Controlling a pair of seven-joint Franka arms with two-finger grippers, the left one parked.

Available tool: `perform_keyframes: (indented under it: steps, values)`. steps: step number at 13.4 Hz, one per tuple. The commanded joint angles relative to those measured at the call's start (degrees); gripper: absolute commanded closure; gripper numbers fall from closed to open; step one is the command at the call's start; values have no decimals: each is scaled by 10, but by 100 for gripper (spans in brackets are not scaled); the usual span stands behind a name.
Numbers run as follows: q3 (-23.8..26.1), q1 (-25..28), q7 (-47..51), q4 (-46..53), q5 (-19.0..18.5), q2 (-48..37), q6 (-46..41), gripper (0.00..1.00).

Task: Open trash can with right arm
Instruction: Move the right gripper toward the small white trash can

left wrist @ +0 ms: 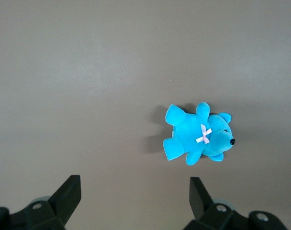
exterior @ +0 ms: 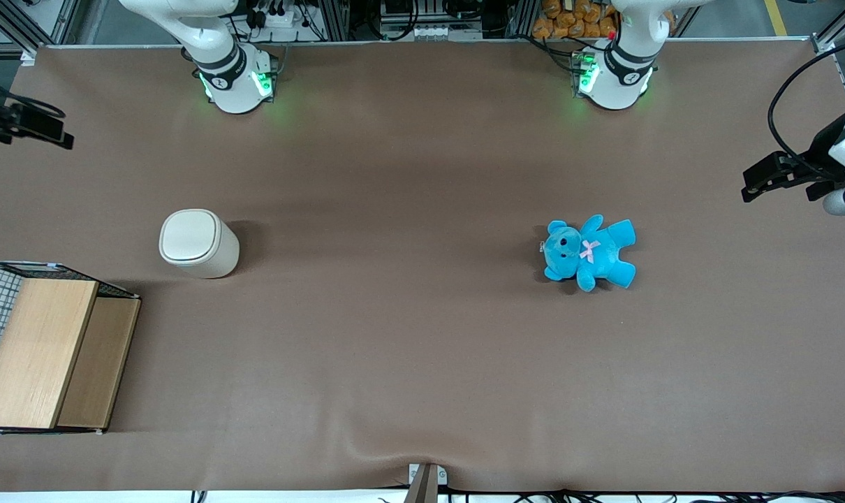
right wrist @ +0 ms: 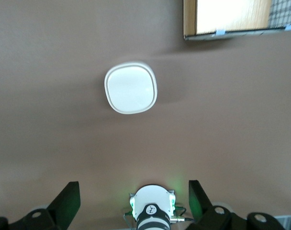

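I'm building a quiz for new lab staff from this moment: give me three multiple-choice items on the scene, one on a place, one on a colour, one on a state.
1. Where does the trash can stand?
A. on the wire basket's wooden top
B. on the table, a little farther from the front camera than the wire basket
C. touching the teddy

2. What colour is the teddy?
A. blue
B. red
C. yellow

3. How are the lid and the gripper?
A. lid shut, gripper open and high above the table, not touching the can
B. lid raised, gripper inside the can
C. lid off, lying on the table

Key: 1 B, the can sits on the brown table beside the basket's corner. 2 A, bright blue with a pale bow. 3 A, the right wrist view shows a flat closed lid and fingers spread wide apart.
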Motion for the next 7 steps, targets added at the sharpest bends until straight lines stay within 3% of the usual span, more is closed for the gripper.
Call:
perform_keyframes:
  steps: [1, 3, 5, 7]
  values:
    - [-3, 5, -7, -43, -7, -5, 12, 0]
    - [-3, 3, -7, -81, -7, -5, 32, 2]
    - [-3, 2, -7, -121, -7, -5, 59, 19]
    - [-3, 2, -7, -155, -6, -4, 88, 44]
